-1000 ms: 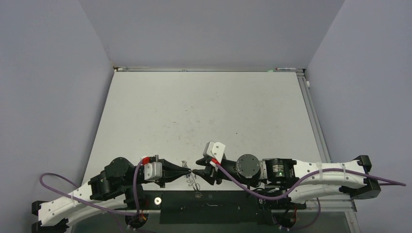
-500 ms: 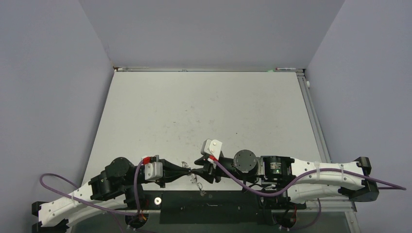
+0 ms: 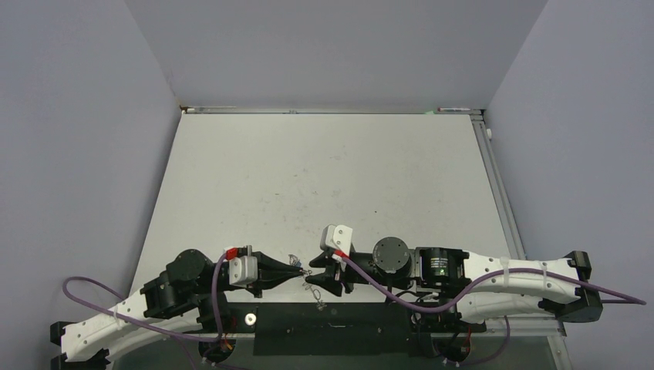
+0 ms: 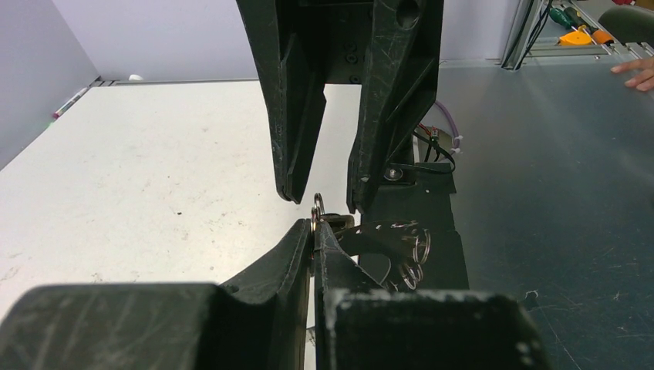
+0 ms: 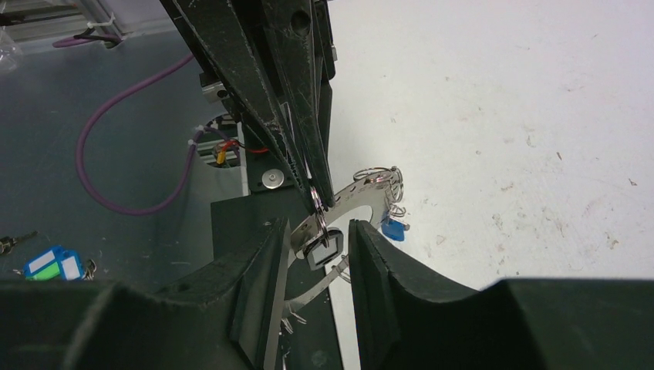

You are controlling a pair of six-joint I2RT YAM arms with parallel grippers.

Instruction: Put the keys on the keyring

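My left gripper (image 4: 313, 226) is shut on a small silver loop (image 4: 317, 210) at its tip. In the right wrist view the dark key (image 5: 323, 251) hangs from that loop, against the grey keyring (image 5: 361, 202). The blue key (image 5: 393, 230) hangs at the keyring's rim. My right gripper (image 5: 318, 227) is open, one finger on each side of the dark key, not touching it. In the top view the two grippers (image 3: 302, 271) (image 3: 315, 272) meet tip to tip at the table's near edge, and the keyring (image 3: 312, 290) dangles below them.
The black base plate (image 3: 332, 327) lies right under the grippers at the table's near edge. Spare blue and green tags (image 5: 52, 262) lie on the dark surface off the table. The white tabletop (image 3: 324, 185) stretches behind.
My right gripper has hardly shifted. The left arm has held still with the loop pinched.
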